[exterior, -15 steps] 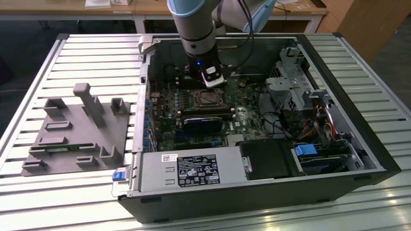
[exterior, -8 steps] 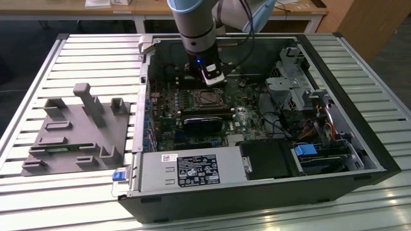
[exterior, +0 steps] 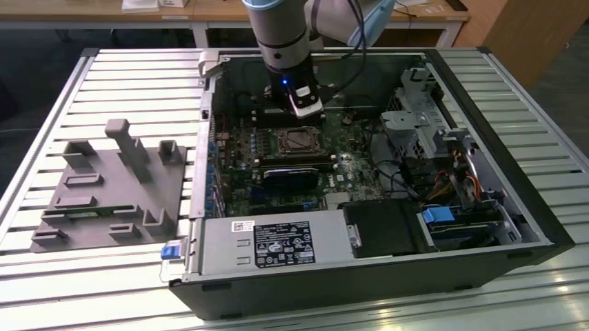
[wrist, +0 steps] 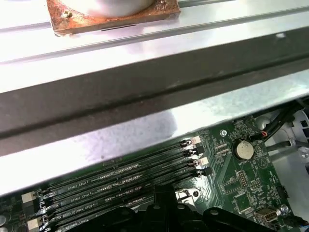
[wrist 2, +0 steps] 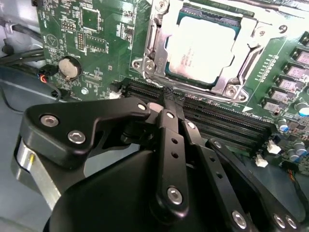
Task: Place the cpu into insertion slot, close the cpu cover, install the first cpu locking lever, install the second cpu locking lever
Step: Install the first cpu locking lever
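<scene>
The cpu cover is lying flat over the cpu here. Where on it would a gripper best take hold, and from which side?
Probably the edge of the cpu cover that faces the memory slots, approached from above on that side. The plate lies flat around the cpu, so only its thin rim offers a pinch; its open window gives no grip.

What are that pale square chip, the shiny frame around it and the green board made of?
The chip: its top looks like dull silver-grey metal, with a matt sheen. The frame: bare bright metal, probably steel, judging by sharp glints. The board: glossy green coating over a stiff sheet, likely laminate; unsure.
</scene>
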Action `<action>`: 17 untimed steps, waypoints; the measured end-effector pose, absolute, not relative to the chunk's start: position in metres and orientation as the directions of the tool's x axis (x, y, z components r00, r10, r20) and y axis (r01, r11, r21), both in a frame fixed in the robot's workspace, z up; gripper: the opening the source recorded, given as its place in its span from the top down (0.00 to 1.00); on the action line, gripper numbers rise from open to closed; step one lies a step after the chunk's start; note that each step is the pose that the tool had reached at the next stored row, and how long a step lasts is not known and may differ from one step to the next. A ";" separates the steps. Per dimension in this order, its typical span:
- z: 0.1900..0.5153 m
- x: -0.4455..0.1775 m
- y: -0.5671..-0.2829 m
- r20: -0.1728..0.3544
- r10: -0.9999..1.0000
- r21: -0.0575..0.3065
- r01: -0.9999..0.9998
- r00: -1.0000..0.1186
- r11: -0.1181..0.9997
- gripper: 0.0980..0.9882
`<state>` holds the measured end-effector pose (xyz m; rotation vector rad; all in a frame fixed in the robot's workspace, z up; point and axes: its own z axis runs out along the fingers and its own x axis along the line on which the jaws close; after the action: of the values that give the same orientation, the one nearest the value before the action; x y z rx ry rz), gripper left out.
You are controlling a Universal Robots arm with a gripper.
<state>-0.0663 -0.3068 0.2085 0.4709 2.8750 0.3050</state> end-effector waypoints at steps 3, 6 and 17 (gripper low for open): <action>0.209 -0.066 -0.307 -0.174 0.334 0.236 0.290 -0.926 0.927 1.00; 0.209 -0.066 -0.307 -0.167 0.333 0.230 0.292 -0.928 0.928 1.00; 0.208 -0.060 -0.307 -0.092 0.325 0.136 0.312 -0.941 0.940 1.00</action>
<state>-0.0601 -0.3069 0.2082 0.4913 2.9826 0.1815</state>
